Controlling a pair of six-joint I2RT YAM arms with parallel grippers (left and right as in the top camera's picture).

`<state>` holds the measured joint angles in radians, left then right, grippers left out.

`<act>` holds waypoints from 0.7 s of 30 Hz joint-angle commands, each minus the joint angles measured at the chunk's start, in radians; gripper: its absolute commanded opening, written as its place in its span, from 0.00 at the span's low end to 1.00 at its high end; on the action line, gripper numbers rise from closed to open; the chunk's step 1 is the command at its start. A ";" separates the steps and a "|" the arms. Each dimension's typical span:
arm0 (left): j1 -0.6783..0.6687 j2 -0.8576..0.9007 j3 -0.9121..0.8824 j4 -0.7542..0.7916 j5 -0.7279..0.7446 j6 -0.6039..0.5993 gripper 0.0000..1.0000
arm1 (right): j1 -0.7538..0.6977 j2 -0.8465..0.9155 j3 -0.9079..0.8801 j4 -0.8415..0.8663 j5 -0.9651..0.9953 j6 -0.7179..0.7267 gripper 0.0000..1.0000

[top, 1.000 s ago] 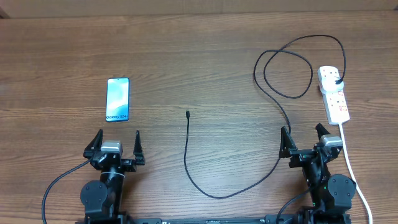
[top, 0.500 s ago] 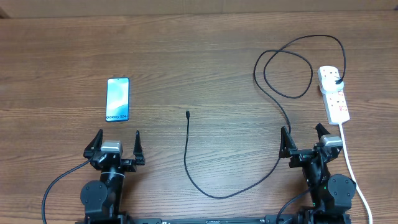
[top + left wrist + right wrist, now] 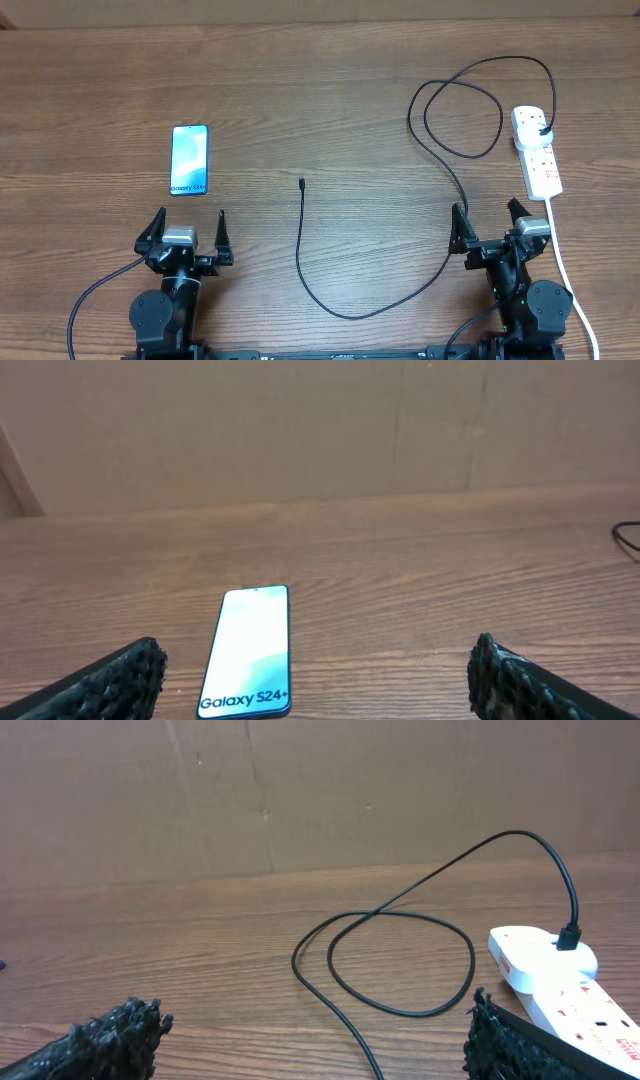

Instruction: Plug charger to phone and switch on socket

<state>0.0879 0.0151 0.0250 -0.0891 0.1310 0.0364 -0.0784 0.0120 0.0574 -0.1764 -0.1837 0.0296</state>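
Our left gripper [image 3: 190, 218] is hovering well above the near edge of the table [image 3: 320, 70] with its fingers [image 3: 159, 221] spread wide and nothing between them. Our right gripper [image 3: 486, 212] is doing the same, released and empty. We are judging the task as barely begun. Only one part is looking done: the charger [image 3: 299, 245] is already sitting with its black plug [image 3: 543, 131] in the far end of the socket [image 3: 541, 165]. The socket is lying ahead of the right gripper and a little to its right, its thick white cord [image 3: 566, 262] running back past that gripper's right side. From the plug the cable is looping ahead of the right gripper, passing that gripper's left side and sweeping back toward our base. It is ending in the connector tip [image 3: 302, 183], which is lying loose on the table between the two grippers, ahead and to the right of the left one, well apart from the phone [image 3: 189, 160]. The phone is lying flat, screen up, just ahead of the left gripper, nearer its left finger in the wrist view. What we are leaving to do is picking up the tip, seating it in the phone's near end, where we are expecting the port, and then switching the socket on. Whether the socket is already switched on we are unable to tell; its markings are showing too small.
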 commanded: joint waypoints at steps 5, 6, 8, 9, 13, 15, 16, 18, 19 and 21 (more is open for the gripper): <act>0.012 -0.009 -0.006 0.019 0.124 0.005 0.99 | 0.001 -0.008 -0.005 0.004 -0.003 -0.001 1.00; 0.012 -0.009 0.008 0.017 0.132 0.005 1.00 | 0.001 -0.008 -0.005 0.004 -0.003 -0.001 1.00; 0.012 -0.009 0.032 0.007 0.132 0.005 0.99 | 0.001 -0.008 -0.005 0.004 -0.003 -0.001 1.00; 0.012 -0.007 0.058 -0.005 0.132 0.005 1.00 | 0.001 -0.008 -0.005 0.004 -0.003 -0.001 1.00; 0.012 0.034 0.115 -0.026 0.134 0.004 1.00 | 0.001 -0.008 -0.005 0.004 -0.003 -0.001 1.00; 0.012 0.090 0.165 -0.029 0.156 0.005 0.99 | 0.001 -0.008 -0.004 0.008 -0.004 0.000 1.00; 0.012 0.115 0.185 -0.029 0.165 0.005 1.00 | 0.001 -0.008 -0.004 0.010 -0.005 0.000 1.00; 0.012 0.184 0.238 -0.032 0.185 0.005 1.00 | 0.001 -0.008 -0.004 0.011 -0.004 -0.001 1.00; 0.012 0.236 0.278 -0.043 0.203 0.005 1.00 | 0.001 -0.008 -0.004 0.011 -0.004 -0.001 1.00; 0.012 0.323 0.349 -0.071 0.229 0.005 1.00 | 0.001 -0.008 -0.004 0.011 -0.004 -0.001 1.00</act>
<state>0.0879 0.2295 0.2607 -0.1390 0.2981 0.0364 -0.0784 0.0120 0.0574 -0.1741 -0.1837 0.0296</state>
